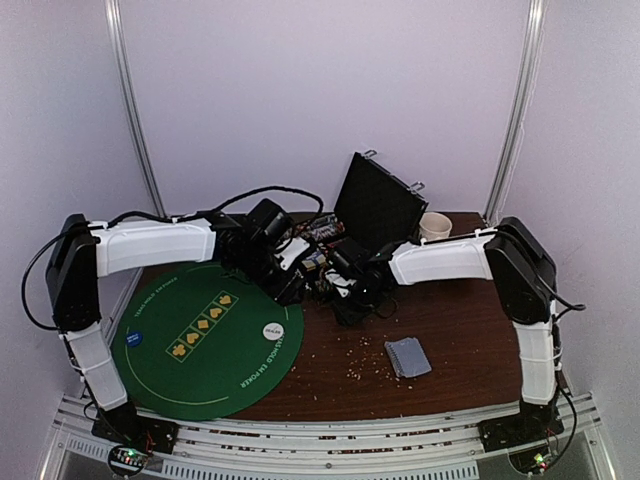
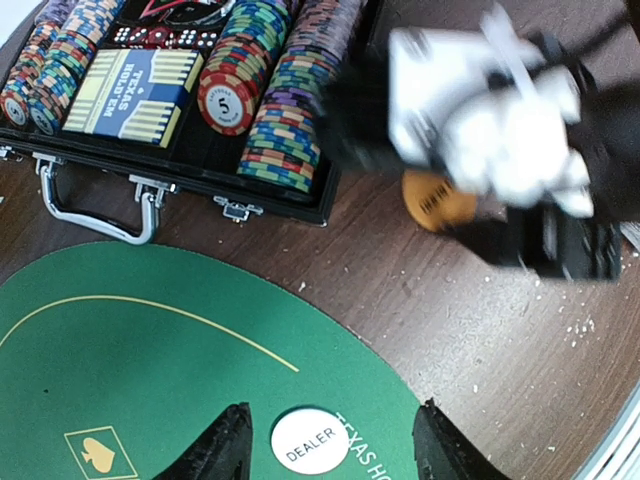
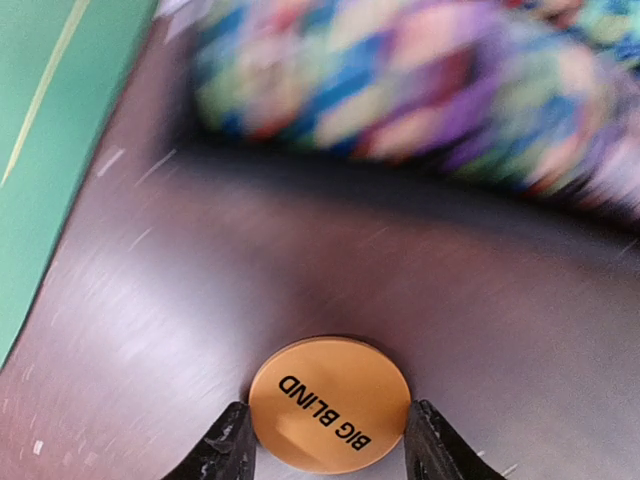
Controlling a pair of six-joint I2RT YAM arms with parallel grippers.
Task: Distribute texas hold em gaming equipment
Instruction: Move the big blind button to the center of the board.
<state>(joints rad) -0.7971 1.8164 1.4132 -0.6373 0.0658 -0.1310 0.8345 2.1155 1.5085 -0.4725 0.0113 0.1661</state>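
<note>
I found the right gripper [image 3: 325, 450] with its jaws holding the Big Blind disc [image 3: 330, 400], lifted off the counter [image 3: 300, 260] just beside the chip case [image 2: 280, 205]. The left gripper [image 2: 330, 445] had its jaws spread. Risk: thin disc skids free.

Poker chips [image 3: 400, 90], a multicoloured blur

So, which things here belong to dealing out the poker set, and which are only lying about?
Belong to the job: poker chips, dealer disc, orange Big Blind disc, grey-blue cards, card box, green mat.
Only lying about: white cup, crumbs.
</note>
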